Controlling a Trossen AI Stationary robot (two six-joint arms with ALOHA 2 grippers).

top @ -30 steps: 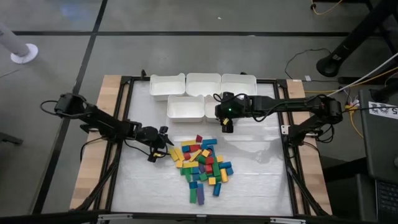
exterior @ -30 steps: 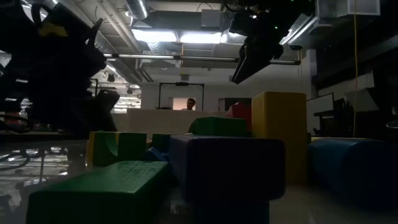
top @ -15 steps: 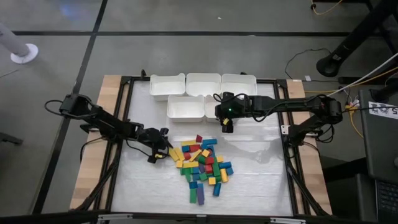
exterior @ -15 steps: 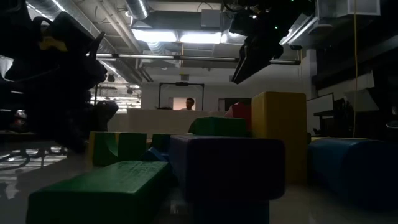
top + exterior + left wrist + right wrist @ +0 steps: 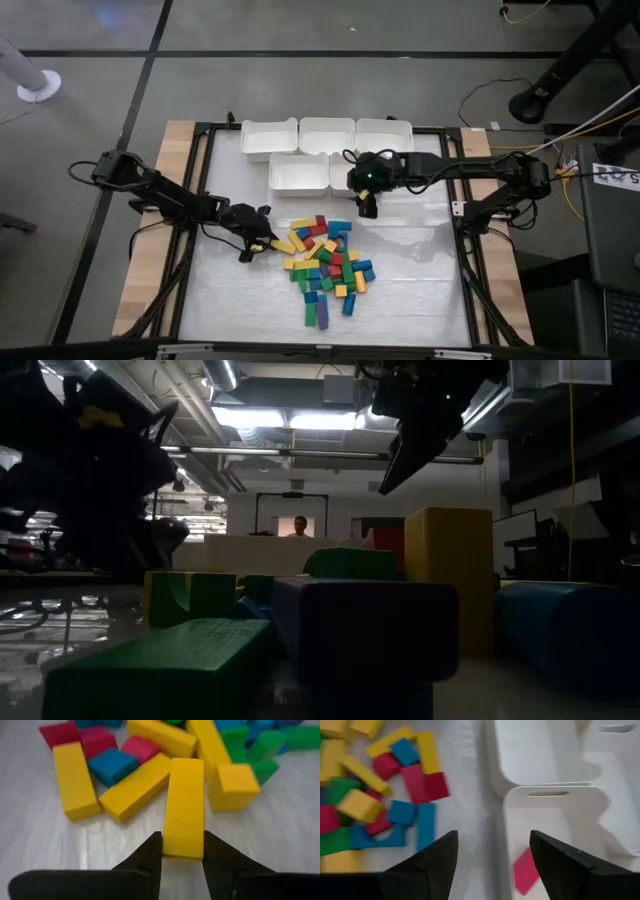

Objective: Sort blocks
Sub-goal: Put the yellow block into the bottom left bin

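At the left edge of the pile of blocks [image 5: 325, 262] on the worktop [image 5: 410, 290], your left hand [image 5: 182, 854] pinched a long yellow block [image 5: 184, 807] by its near end. Your right hand [image 5: 492, 855] hung spread beside a white bin [image 5: 555, 815] holding a red block [image 5: 526, 870].

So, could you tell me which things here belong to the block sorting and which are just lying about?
Part of the job:
- pile of blocks
- yellow block, between the left gripper's fingers
- red block already in a white bin
- the other white bins
- right gripper, open above the bins

Just lying about:
- cables on the floor
- white stand base
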